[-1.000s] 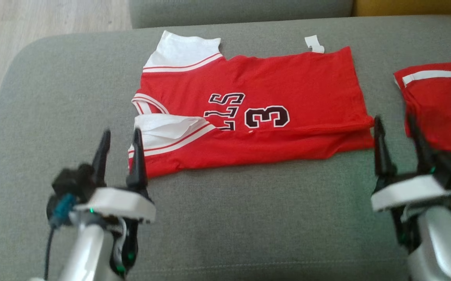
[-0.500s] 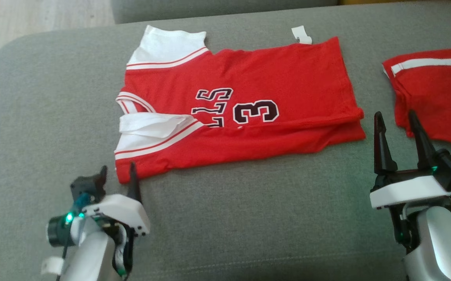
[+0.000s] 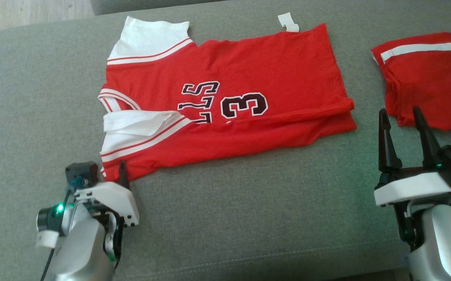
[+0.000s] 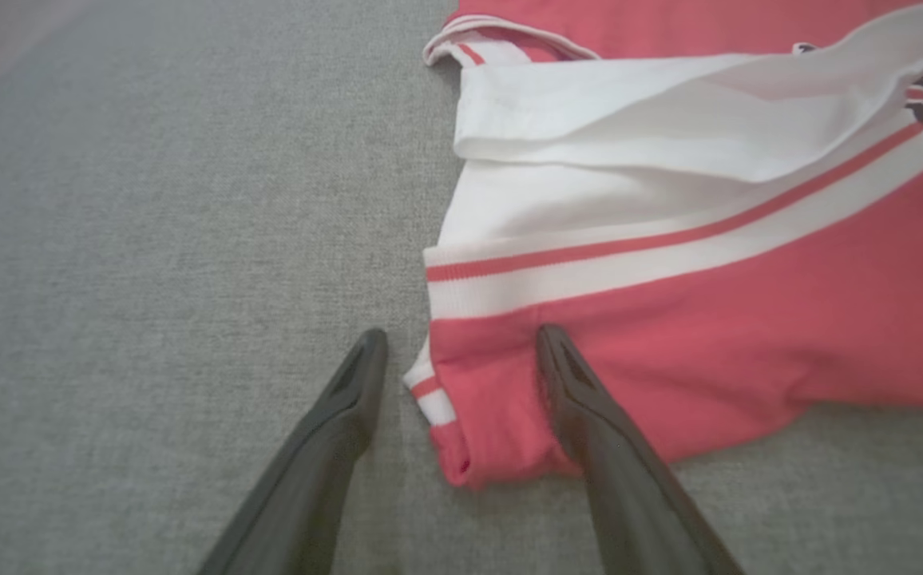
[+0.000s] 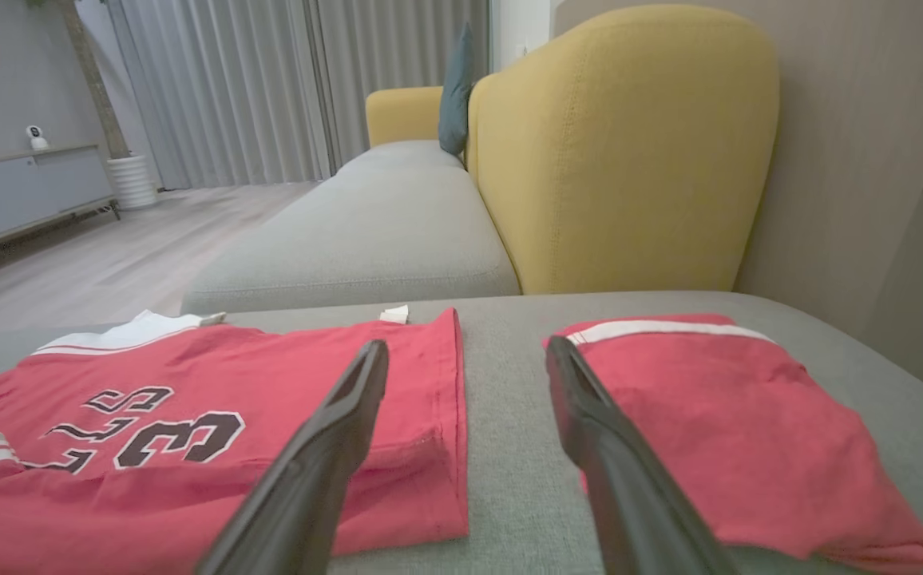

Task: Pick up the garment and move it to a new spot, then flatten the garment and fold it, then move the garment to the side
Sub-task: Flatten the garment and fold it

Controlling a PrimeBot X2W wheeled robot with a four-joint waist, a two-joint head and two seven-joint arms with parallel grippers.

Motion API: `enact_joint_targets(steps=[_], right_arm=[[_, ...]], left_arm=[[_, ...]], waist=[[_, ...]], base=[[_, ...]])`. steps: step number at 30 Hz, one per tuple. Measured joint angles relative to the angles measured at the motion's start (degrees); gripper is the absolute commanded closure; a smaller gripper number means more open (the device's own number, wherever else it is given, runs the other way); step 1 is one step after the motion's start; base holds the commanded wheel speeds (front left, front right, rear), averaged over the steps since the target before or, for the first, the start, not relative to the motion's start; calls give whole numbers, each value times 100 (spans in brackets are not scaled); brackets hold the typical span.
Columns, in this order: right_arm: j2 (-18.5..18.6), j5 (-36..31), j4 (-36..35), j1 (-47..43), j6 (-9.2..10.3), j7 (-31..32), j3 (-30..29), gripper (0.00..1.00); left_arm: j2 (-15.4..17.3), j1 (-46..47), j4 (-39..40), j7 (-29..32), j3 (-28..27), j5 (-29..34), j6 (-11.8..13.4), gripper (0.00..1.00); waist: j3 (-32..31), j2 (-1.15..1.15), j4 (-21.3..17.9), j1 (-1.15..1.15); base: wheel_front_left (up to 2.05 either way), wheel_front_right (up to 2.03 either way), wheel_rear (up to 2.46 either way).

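The garment (image 3: 225, 105) is a red jersey with white sleeves and a black "3". It lies flat on the grey cushion (image 3: 249, 218) with its near long edge folded over. My left gripper (image 3: 108, 171) is open and low at the jersey's near-left corner. In the left wrist view the left gripper (image 4: 460, 334) straddles that corner of the garment (image 4: 709, 343), one finger over red cloth and one over the cushion. My right gripper (image 3: 400, 111) stands open off the jersey's right hem. The right wrist view puts the right gripper (image 5: 468, 345) over the grey gap beside the garment (image 5: 190, 415).
Folded red shorts (image 3: 424, 78) with a white stripe lie on the cushion right of the jersey, close to my right fingers. These shorts (image 5: 717, 415) are also in the right wrist view. A yellow armchair (image 5: 621, 152) and a second grey seat stand behind. Wood floor (image 3: 22, 11) lies beyond the left edge.
The head camera has shifted, sliding the whole picture up and left. My left gripper has dropped down to the jersey's near-left corner. My right gripper stands a little farther from the hem.
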State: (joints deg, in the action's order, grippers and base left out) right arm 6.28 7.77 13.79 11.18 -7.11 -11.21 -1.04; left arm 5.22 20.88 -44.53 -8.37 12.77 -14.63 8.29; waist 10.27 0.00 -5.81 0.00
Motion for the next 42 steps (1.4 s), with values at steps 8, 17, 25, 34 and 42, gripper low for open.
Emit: enact_joint_targets(steps=[8, 17, 25, 34, 42], right_arm=[[-101, -189, 300, 3, 0, 419, -338, 0], [-270, -168, 840, 159, 0, 947, -733, 0], [-341, 191, 1768, 758, 0, 1460, -934, 0], [-342, 424, 2488, 1368, 0, 1478, -902, 0], [-328, 415, 3012, 1702, 0, 1526, -915, 100]], left_arm=[[-45, 179, -113, -197, 163, -10, -225, 100], [-54, 169, 773, -584, 277, 85, -282, 100], [-60, -63, 1559, -586, 410, 264, -338, 100], [-59, -83, 1703, -587, 482, 346, -380, 100], [-55, -83, 1695, -587, 478, 346, -381, 100]], waist=[[57, 0, 122, 0], [86, 0, 391, 1], [199, 0, 571, 1], [375, 0, 688, 1], [382, 0, 739, 0]], base=[[0, 0, 0], [0, 0, 0], [0, 0, 0], [0, 0, 0], [0, 0, 0]])
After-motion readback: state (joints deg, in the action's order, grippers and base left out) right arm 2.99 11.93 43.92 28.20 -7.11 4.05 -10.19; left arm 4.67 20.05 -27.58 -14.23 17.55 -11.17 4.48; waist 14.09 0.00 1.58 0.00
